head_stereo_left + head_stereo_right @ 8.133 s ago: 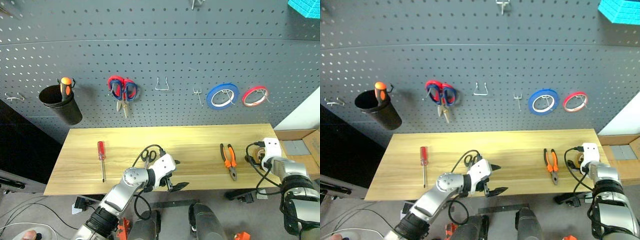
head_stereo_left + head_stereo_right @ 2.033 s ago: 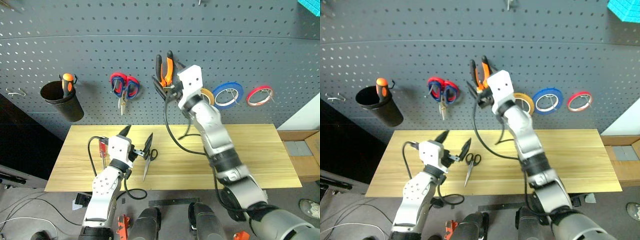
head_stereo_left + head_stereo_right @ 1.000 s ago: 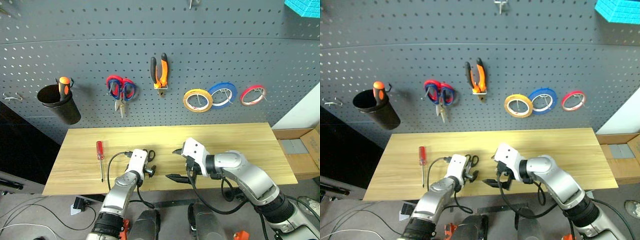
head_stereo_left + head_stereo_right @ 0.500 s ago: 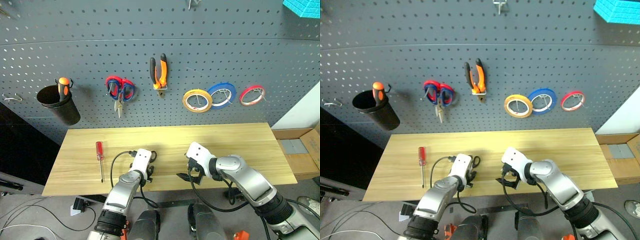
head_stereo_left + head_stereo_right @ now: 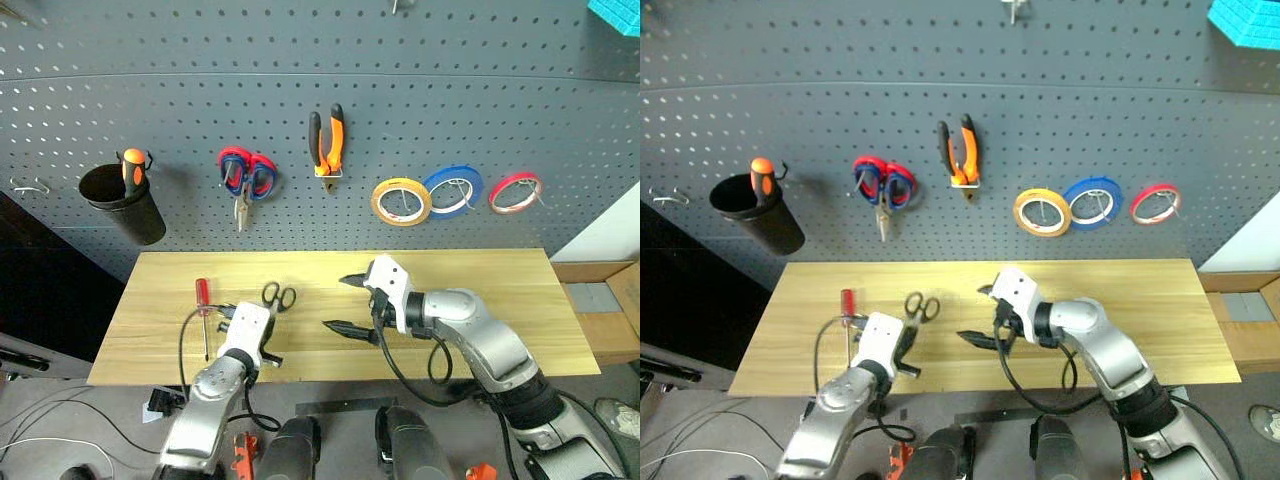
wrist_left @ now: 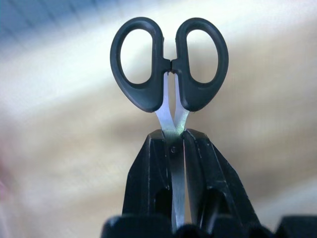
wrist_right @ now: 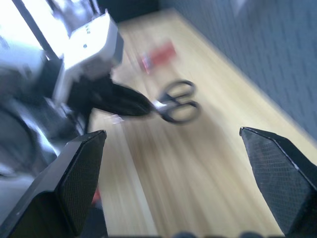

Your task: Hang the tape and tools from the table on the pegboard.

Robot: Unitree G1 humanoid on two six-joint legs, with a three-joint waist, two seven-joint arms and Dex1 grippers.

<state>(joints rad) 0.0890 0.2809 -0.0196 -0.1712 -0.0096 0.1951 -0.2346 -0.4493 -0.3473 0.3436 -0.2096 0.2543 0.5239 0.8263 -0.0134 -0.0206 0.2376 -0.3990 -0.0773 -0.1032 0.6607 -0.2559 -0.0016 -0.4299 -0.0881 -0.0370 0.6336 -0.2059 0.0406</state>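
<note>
My left gripper (image 6: pixel 173 136) is shut on the steel blades of the small black-handled scissors (image 6: pixel 168 64), held just above the table (image 5: pixel 480 270) with the handles pointing toward the pegboard (image 5: pixel 200 90). In the left eye view the scissors (image 5: pixel 279 296) sit left of centre. My right gripper (image 5: pixel 345 305) hangs open over the table's middle, pointing left at them with nothing between its fingers. The red-handled screwdriver (image 5: pixel 202 296) lies on the table at the left. The orange-and-black pliers (image 5: pixel 328 145) and the tan-yellow tape (image 5: pixel 401 201) hang on the pegboard.
A black cup (image 5: pixel 122 205) holding an orange-handled tool, red-and-blue scissors (image 5: pixel 245 178), a blue tape ring (image 5: pixel 452 190) and a red tape ring (image 5: pixel 515 192) also hang on the pegboard. A cardboard box (image 5: pixel 610 300) stands to the right of the table.
My left gripper has shut on the scissors and lifted them off the table. My right gripper has risen from the table's front edge, still open.
</note>
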